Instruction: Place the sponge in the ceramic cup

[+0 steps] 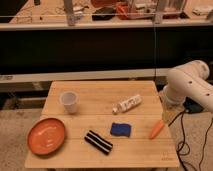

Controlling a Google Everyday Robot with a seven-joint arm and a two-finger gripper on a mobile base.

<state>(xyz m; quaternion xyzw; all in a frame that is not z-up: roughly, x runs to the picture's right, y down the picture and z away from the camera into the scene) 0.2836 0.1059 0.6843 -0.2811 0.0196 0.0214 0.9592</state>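
Nearest on the wooden bench (145, 152) lies a black-and-white striped block (98, 142), set aslant, with an orange plate (46, 136) at its 9 o'clock, near the left edge. Just beyond the block, at its 1 o'clock, the blue sponge (120, 130) lies flat and alone, touching nothing. At the sponge's 3 o'clock, close to the right edge, rests an orange carrot-shaped piece (156, 129), tilted. Farther back a white bottle (127, 104) lies on its side at the sponge's 12 o'clock. The ceramic cup (69, 101) stands upright at the sponge's 10 o'clock, well apart from it, mouth up. The gripper (168, 111) hangs under the white arm (192, 86) just off the bench's right edge, at the sponge's 2 o'clock; whether it is released or clenched, I cannot tell.
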